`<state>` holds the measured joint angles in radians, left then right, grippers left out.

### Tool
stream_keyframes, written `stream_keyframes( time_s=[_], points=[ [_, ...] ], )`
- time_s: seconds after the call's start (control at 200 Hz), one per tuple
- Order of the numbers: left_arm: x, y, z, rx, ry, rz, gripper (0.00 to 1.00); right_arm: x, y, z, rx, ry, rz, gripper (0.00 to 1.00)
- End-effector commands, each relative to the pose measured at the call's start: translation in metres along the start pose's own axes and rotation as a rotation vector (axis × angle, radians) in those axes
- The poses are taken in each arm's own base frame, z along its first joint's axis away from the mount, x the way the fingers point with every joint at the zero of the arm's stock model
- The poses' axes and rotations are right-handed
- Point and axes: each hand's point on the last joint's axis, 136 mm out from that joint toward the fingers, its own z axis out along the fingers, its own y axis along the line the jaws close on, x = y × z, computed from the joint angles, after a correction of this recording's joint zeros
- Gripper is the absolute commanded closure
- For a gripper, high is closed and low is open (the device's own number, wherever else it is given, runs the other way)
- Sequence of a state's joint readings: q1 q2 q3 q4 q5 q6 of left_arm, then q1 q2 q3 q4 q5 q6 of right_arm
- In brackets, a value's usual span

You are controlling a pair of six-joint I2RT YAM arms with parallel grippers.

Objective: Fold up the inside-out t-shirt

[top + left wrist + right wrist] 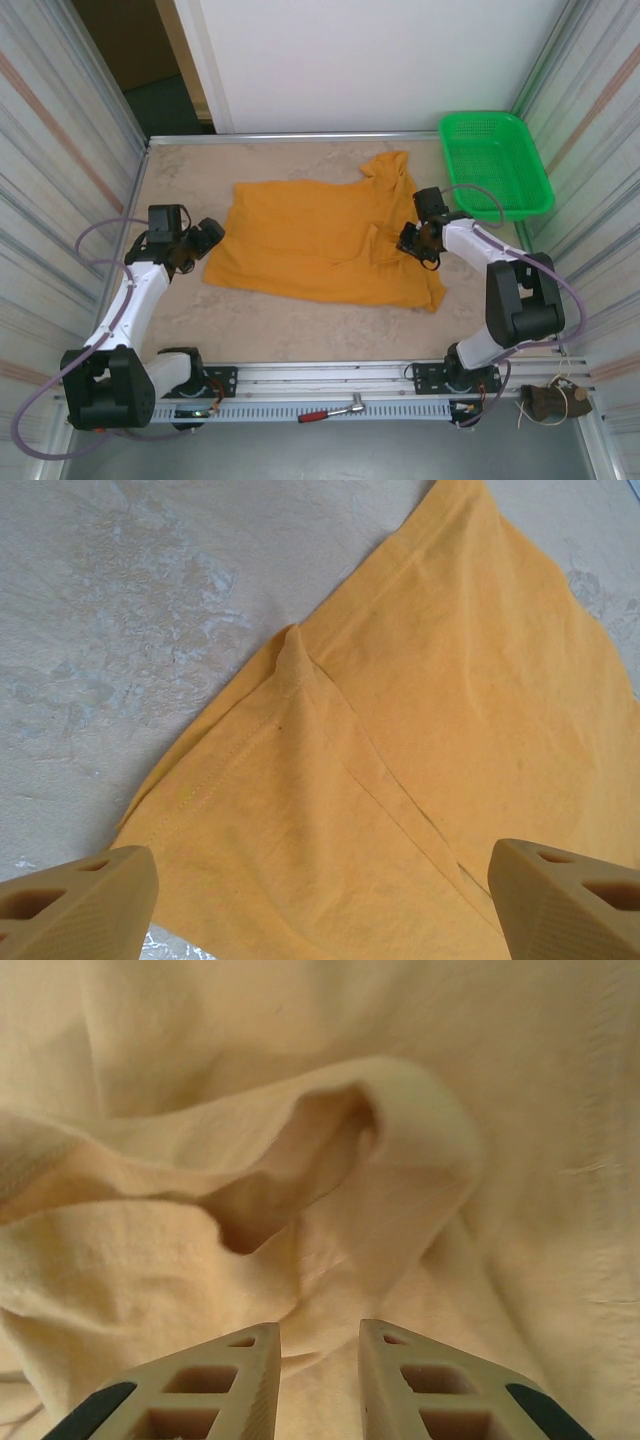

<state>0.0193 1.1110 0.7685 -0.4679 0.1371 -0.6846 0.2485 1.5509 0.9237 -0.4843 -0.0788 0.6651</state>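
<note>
We see the inside-out t-shirt (310, 240) spread across the middle of the table (190, 170), mostly flat. One part is bunched up toward one o'clock, and its five o'clock corner reaches toward the near rail. The green basket (497, 165) sits apart from it at two o'clock, against the far right corner. The left gripper (205, 240) hangs at the shirt's nine o'clock edge. From the left wrist camera its claw (322, 860) stands wide, with a stitched hem and a raised crease of cloth below it, and both fingers are cut off by the bottom of the frame. The right gripper (408, 240) is over the shirt's three o'clock side, where the arm covers the fabric beneath it. In the right wrist view the cloth looks washed out and pale, humped into a hollow fold just beyond the claw (320, 1335). Its jaws stand narrow with a slim gap, and we cannot tell whether any fabric is pinched between them.
</note>
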Motion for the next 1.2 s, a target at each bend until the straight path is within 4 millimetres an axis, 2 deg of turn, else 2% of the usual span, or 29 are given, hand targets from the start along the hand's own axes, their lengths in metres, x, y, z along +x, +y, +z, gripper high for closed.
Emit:
stream_keyframes(
  time_s=[0.0, 0.055, 0.12, 0.366, 0.636, 0.877, 1.042, 1.147, 1.197],
  points=[
    [0.0, -0.002, 0.0, 0.008, -0.003, -0.006, 0.14, 0.002, 0.008, 0.005, 0.018, -0.004, -0.028, 0.72],
    [0.0, -0.002, 0.0, 0.008, -0.004, -0.009, 0.14, 0.003, 0.008, 0.009, 0.029, 0.003, -0.034, 0.64],
    [0.0, -0.003, 0.0, 0.011, -0.004, -0.009, 0.14, 0.003, 0.007, 0.014, 0.041, 0.007, -0.037, 0.62],
    [0.001, -0.003, 0.002, 0.013, 0.001, -0.017, 0.14, -0.005, 0.013, 0.021, 0.067, 0.007, -0.077, 0.65],
    [0.002, -0.003, 0.007, 0.02, 0.008, -0.027, 0.14, -0.011, 0.015, 0.011, 0.116, -0.034, -0.137, 0.68],
    [0.003, -0.003, 0.011, 0.022, 0.019, -0.032, 0.14, -0.015, 0.016, 0.023, 0.135, -0.021, -0.153, 0.68],
    [0.003, -0.003, 0.01, 0.021, 0.016, -0.03, 0.14, -0.017, 0.017, 0.032, 0.148, -0.003, -0.166, 0.77],
    [0.003, -0.003, 0.011, 0.02, 0.017, -0.032, 0.14, -0.019, 0.019, 0.03, 0.143, -0.006, -0.166, 1.0],
    [0.003, -0.003, 0.011, 0.021, 0.017, -0.031, 0.14, -0.022, 0.021, 0.026, 0.133, -0.013, -0.163, 1.0]
  ],
)
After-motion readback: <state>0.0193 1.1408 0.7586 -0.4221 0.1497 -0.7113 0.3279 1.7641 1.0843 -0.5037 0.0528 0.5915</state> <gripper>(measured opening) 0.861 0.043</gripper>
